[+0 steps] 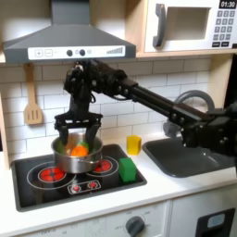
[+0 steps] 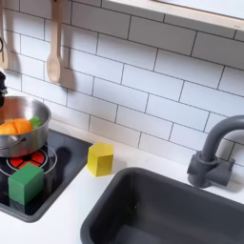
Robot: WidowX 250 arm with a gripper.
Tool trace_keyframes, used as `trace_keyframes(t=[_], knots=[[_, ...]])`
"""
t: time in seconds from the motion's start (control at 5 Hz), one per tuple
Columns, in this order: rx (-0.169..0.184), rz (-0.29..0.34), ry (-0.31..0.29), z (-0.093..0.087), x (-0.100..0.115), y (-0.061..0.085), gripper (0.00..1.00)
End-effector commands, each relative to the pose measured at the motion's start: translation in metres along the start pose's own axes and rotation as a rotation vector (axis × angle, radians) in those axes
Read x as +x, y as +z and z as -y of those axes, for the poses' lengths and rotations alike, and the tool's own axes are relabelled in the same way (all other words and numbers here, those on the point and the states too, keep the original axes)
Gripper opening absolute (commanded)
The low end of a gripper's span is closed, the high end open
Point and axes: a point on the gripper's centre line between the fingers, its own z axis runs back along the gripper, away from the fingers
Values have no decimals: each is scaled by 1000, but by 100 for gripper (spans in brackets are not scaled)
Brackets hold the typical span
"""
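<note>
The tool (image 1: 74,129) hangs with its fingers spread apart, gripping nothing, directly over the round steel pot (image 1: 76,155) on the black toy hob (image 1: 37,176). The orange food piece (image 1: 80,149) lies inside the pot beneath it, apparently not yet grasped; the move down to it appears to remain. The second exterior view adds a green item (image 2: 36,121) in the pot beside the orange piece.

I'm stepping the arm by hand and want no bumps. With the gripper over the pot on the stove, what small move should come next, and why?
Probably a short, straight move down, to grasp the orange food. In the first exterior view the gripper hangs right over the metal pot, fingers spread close above the orange food inside. Whether they touch it is unclear. The pot's rim encloses the fingertips, so a sideways move risks nudging the pot towards the green block.
</note>
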Motion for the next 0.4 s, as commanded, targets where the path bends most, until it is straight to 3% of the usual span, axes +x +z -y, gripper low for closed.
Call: trace_keyframes(t=[0.0, 0.2], knots=[[-34, -32, -166, 1, 3, -12, 100], [-68, -26, -201, 5, 7, -20, 100]])
